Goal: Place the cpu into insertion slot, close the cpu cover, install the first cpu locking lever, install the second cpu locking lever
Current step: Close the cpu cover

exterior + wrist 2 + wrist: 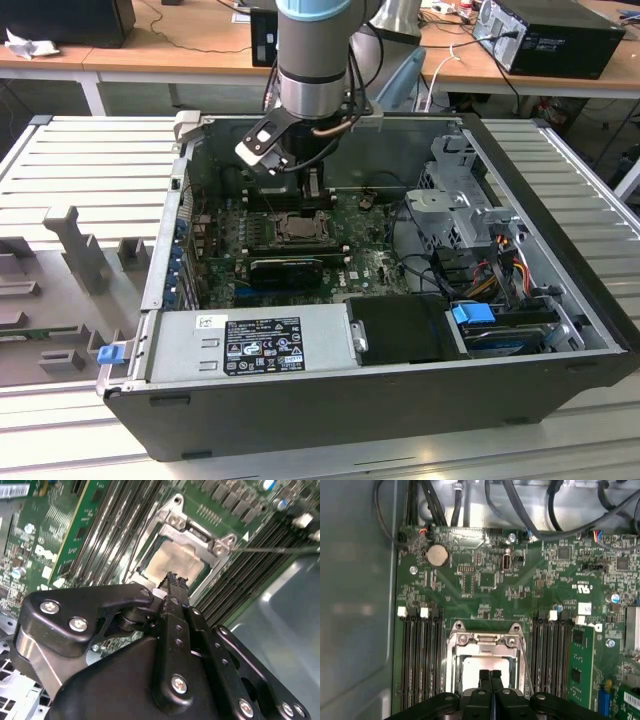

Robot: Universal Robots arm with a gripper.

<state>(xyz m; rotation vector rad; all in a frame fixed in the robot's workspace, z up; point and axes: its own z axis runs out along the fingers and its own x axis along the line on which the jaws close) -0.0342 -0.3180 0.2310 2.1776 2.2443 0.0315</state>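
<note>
the gripper (490, 674), fingers together, hovers over the cpu (470, 672) under the shut cpu cover (485, 640); the lever step seems in hand, needing precise pressure on the thin lever (272, 550).

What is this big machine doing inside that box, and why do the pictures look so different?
That is a robot arm reaching down into an open computer case. One picture comes from a camera off the arm; the other two come from cameras riding near its wrist, looking closely at the green board. The black parts in both wrist views are its jaws, pressed together, holding nothing. Just past their tips lies the cpu, a pale square chip, with the metal cpu cover framing it.
</note>
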